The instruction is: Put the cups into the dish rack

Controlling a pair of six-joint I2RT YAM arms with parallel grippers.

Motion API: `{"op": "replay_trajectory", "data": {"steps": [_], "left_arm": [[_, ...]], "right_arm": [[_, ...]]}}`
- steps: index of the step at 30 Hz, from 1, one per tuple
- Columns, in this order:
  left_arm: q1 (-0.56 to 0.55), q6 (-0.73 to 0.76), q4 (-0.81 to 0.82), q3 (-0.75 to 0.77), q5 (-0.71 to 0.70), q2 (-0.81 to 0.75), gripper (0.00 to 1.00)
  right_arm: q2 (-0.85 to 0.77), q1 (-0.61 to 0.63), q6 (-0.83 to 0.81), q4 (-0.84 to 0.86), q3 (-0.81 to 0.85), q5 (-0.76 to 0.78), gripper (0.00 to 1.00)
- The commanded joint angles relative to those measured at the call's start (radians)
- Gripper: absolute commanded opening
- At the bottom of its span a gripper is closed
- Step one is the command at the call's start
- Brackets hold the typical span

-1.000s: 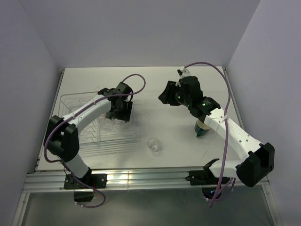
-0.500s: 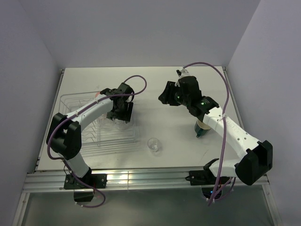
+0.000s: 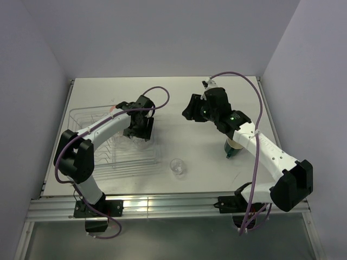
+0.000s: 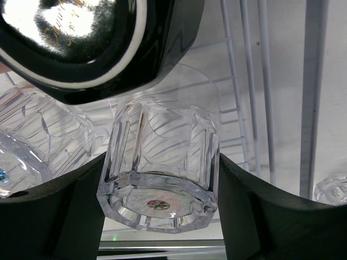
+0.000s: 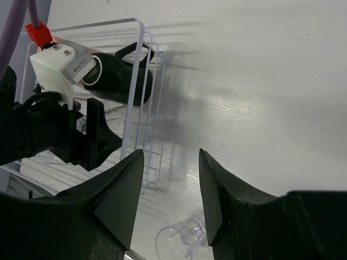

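My left gripper (image 3: 137, 129) hangs over the dish rack (image 3: 116, 162) and is shut on a clear faceted tumbler (image 4: 160, 173), held base toward the camera between both fingers. A black mug (image 4: 92, 43) lies in the rack just beyond it, and another clear tumbler (image 4: 27, 141) sits in the rack to the left. My right gripper (image 3: 191, 111) is open and empty above the table's middle. A third clear tumbler (image 3: 177, 167) lies on the table to the right of the rack and also shows in the right wrist view (image 5: 184, 235). A dark green mug (image 3: 233, 147) stands under my right forearm. The salmon cup is partly visible behind my left gripper.
The rack's right rim (image 5: 146, 81) of thin pale ribs stands between the two grippers. The purple cable loops above both arms. Walls close in the table on the left, back and right.
My left gripper has stayed in place over the rack with the tumbler. The right gripper has stayed in place too.
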Motion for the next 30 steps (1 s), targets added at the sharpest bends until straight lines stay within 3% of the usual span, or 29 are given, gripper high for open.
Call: {"op": "replay_trajectory", "data": {"steps": [1,9,10,11,30], "left_arm": [[0.006,0.008,0.046,-0.012,-0.026,0.012,0.72],[0.004,0.005,0.044,-0.009,-0.033,-0.008,0.79],[0.006,0.005,0.044,-0.009,-0.036,-0.008,0.83],[0.005,0.004,0.044,-0.010,-0.036,-0.010,0.99],[0.001,0.015,0.044,0.050,0.043,-0.140,0.99]], "right_arm": [[0.008,-0.007,-0.017,0.028,0.007,-0.005,0.52],[0.007,-0.009,-0.017,0.030,0.000,-0.011,0.52],[0.005,-0.007,-0.017,0.031,0.000,-0.011,0.52],[0.005,-0.009,-0.017,0.033,-0.001,-0.013,0.52],[-0.029,-0.009,-0.024,-0.010,0.011,0.010,0.52]]}}
